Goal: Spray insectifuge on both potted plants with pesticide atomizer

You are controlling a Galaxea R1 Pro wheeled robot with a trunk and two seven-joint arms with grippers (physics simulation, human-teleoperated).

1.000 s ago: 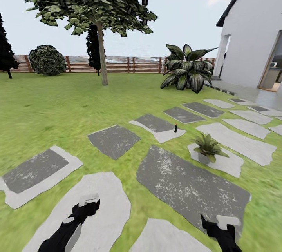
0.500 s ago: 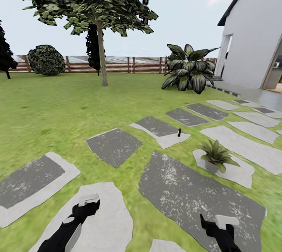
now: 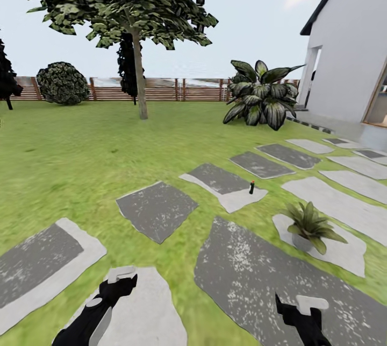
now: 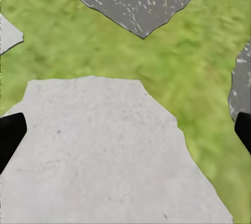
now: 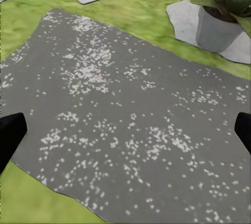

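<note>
One atomizer (image 3: 251,188), label unreadable.

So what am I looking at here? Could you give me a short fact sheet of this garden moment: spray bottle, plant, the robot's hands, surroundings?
Setting: lawn with grey stepping stones, a tree, a wooden fence, a white house
Pesticide atomizer: upright on a pale stone, ahead and to the right, not held
Potted plant: one in view, grey pot on a pale stone, nearer than the atomizer
Left gripper: open, empty, over a pale stone
Right gripper: open, empty, over the speckled dark stone
Task stage: atomizer not yet picked up
</note>
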